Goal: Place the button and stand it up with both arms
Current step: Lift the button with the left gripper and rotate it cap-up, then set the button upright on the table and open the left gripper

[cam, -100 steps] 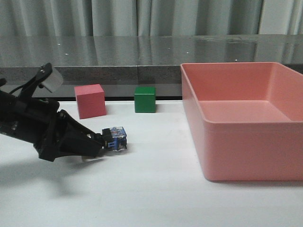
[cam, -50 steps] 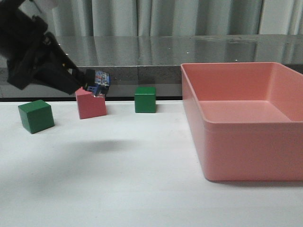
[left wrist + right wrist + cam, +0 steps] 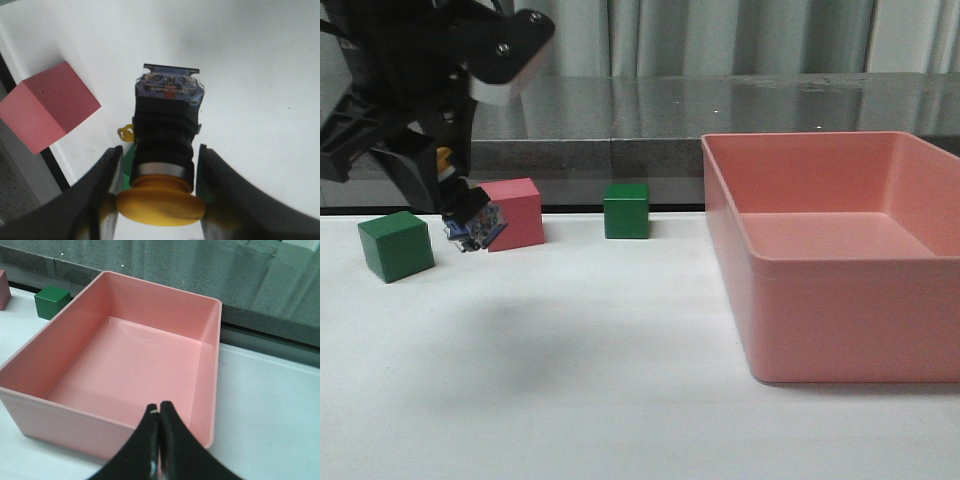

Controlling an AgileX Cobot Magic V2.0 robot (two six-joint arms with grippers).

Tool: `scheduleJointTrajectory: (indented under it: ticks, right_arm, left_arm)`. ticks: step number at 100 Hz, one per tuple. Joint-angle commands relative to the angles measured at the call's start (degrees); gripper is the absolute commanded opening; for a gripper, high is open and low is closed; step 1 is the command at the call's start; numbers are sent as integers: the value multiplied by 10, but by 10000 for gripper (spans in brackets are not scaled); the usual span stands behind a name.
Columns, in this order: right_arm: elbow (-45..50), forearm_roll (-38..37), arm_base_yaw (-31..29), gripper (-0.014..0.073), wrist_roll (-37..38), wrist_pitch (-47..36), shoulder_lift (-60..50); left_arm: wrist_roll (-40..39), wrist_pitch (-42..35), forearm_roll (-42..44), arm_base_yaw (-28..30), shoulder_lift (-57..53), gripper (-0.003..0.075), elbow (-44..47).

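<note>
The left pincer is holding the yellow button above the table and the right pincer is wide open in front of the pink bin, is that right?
Not quite. The right pincer is shut, as the right wrist view shows. The left pincer does hold the button above the table, and the right one is in front of the pink bin.

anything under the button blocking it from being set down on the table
Nothing visible. The left gripper holds the button base-down over bare table; the pink cube sits off to one side, apart from it.

Glossy pink plastic bin (image 3: 820,300), matt table (image 3: 570,400)
</note>
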Motion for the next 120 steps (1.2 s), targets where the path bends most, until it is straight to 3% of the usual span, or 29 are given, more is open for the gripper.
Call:
scheduleJointTrajectory:
  ticks: [1, 33, 60, 69, 86, 93, 120]
  right_arm:
    - [-15, 6, -1, -62, 0, -41, 2]
    - [-15, 6, -1, -62, 0, -41, 2]
    - [-15, 6, -1, -62, 0, -41, 2]
    - [-15, 6, -1, -62, 0, -41, 2]
    - [-15, 6, -1, -62, 0, -41, 2]
    - [-15, 6, -1, -62, 0, -41, 2]
    - [-15, 6, -1, -62, 0, -41, 2]
  left_arm:
    - [-34, -8, 70, -27, -2, -19, -18]
    - [-42, 13, 161, -71, 69, -19, -18]
    - [-42, 14, 161, -77, 74, -1, -18]
    - [-42, 13, 161, -77, 74, 83, -18]
    - [-42, 0, 161, -77, 74, 371, -18]
    - [-42, -2, 164, -77, 74, 445, -18]
    - [-42, 3, 167, -77, 66, 479, -18]
